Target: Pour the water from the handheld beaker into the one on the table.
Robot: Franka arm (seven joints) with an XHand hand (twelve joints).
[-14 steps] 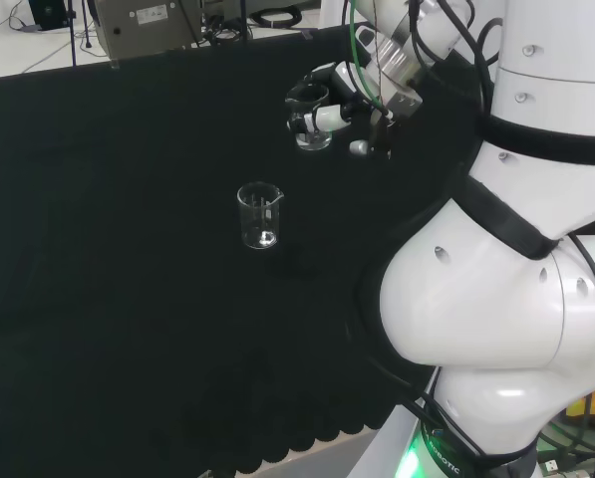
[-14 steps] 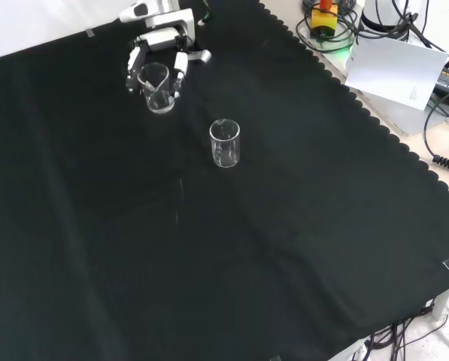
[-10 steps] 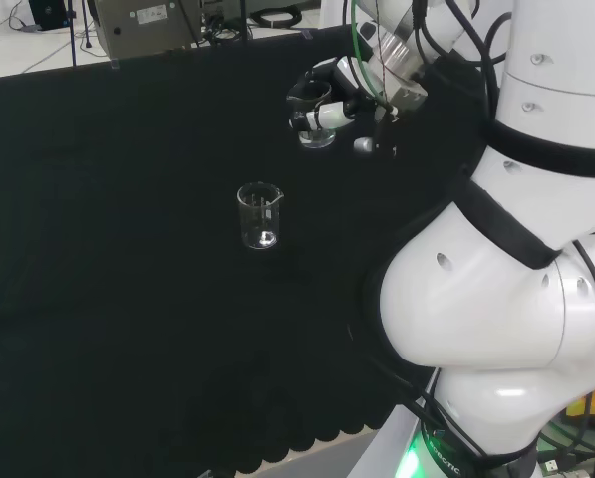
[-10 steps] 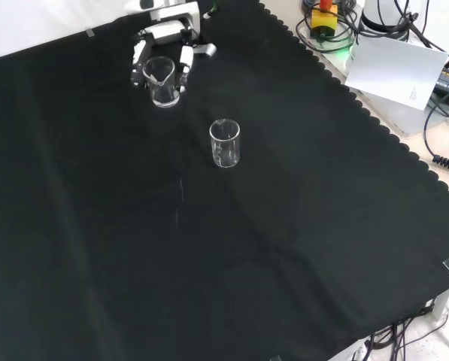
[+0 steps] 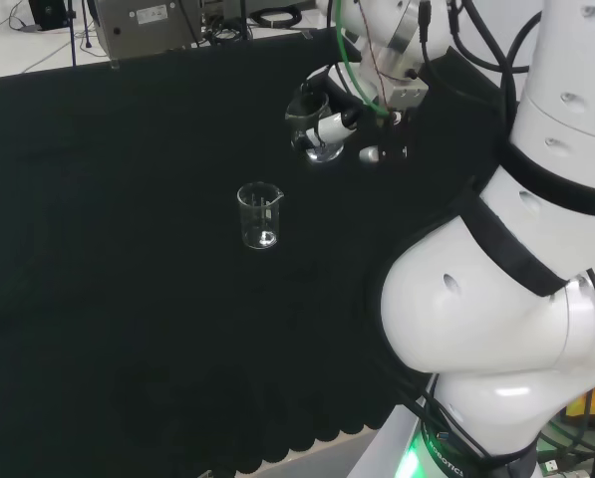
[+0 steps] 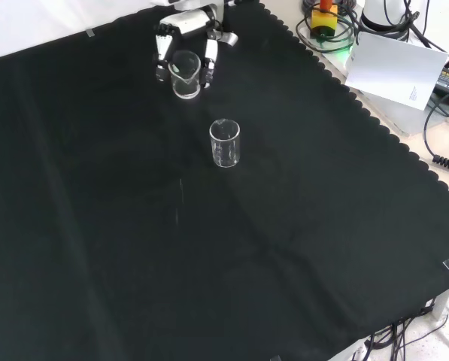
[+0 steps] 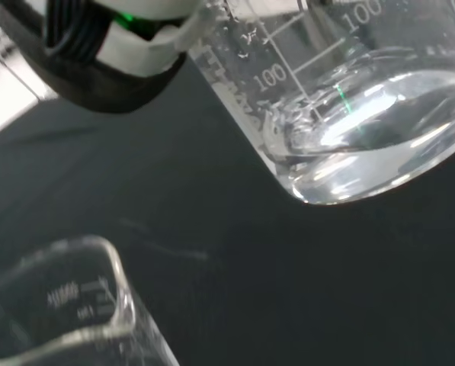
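Fingers [image 6: 209,64] are curled round the handheld beaker [image 6: 186,74], which is carried by the hand [image 6: 186,34] above the counter [image 6: 284,226], roughly upright. Water is seen pooled in its base in the wrist view. The table beaker [image 6: 225,143] stands apart, nearer the front camera, apparently empty. Pouring is judged not yet begun; approach and tilt remain
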